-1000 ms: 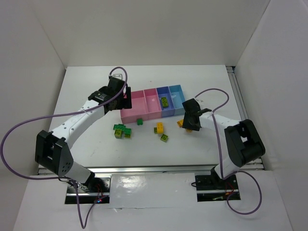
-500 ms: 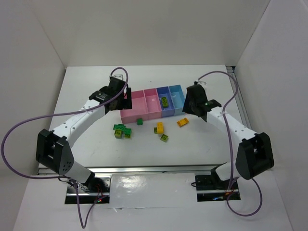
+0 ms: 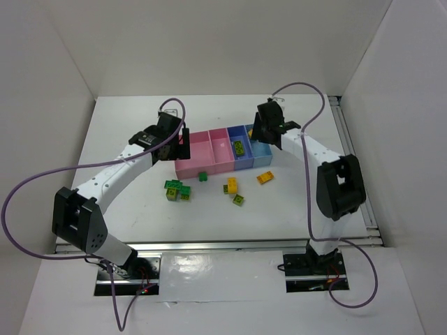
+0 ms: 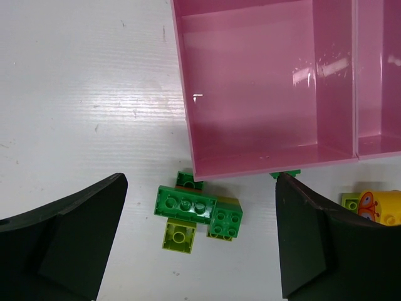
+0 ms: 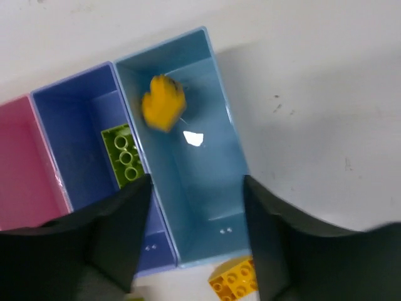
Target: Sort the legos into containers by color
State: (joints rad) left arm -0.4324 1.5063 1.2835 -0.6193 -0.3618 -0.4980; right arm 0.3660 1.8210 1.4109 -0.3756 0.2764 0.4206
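Note:
Four joined containers stand mid-table: a wide pink bin [image 3: 193, 155], a narrow pink bin [image 3: 221, 157], a dark blue bin [image 3: 244, 162] holding a lime lego [image 3: 239, 147], and a light blue bin [image 3: 262, 155]. My right gripper [image 3: 260, 134] is open above the light blue bin [image 5: 200, 182]; a blurred yellow-orange lego [image 5: 163, 103] is loose inside it. My left gripper [image 3: 180, 144] is open and empty over the wide pink bin's left front corner [image 4: 250, 94], above a dark green and lime cluster [image 4: 195, 207].
In front of the bins lie the green cluster [image 3: 176, 189], a small green lego [image 3: 202, 176], a yellow lego [image 3: 231, 185], a lime lego [image 3: 239, 200] and an orange lego [image 3: 265, 177], which also shows in the right wrist view [image 5: 235, 280].
My right gripper has risen from the table beside the orange lego and moved back-left over the light blue bin, where a yellow-orange lego now shows blurred. The left arm has not moved.

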